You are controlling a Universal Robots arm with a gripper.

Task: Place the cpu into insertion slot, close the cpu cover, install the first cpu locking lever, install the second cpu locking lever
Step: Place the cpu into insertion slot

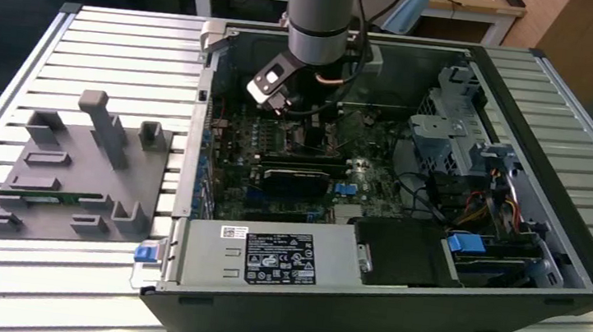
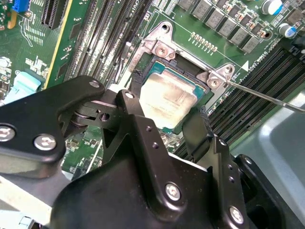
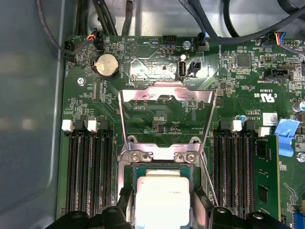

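On the exterior view's left, you have a grey parts fixture [image 1: 80, 176] resting on the slatted table [image 1: 122, 40]. Toward the middle you meet the open computer case [image 1: 370, 306], lying on its side. Your arm [image 1: 318, 11] reaches straight down into the end farther from the camera, low over the green motherboard [image 1: 238, 193].

In the second wrist view the gripper [image 2: 167, 107] sits right over the socket. Its fingers [image 2: 136, 109] are wide open and stand on either side of the cpu [image 2: 167, 98], not pinching it. The cpu lies flat, dull metal top up, within the insertion slot [image 2: 183, 71]. Being square, it has no long axis, and its sides run parallel with the slot's metal rim. You cannot tell whether it is fully seated.

In the first wrist view the cpu cover [image 3: 164, 90] stands raised on its hinge just past the cpu. Its free end points away from the fingers toward a coin battery [image 3: 107, 64]. Memory slots [image 3: 88, 171] flank the socket on both sides. One thin locking lever [image 3: 208, 179] slants loose off the slot's corner, not hooked down.
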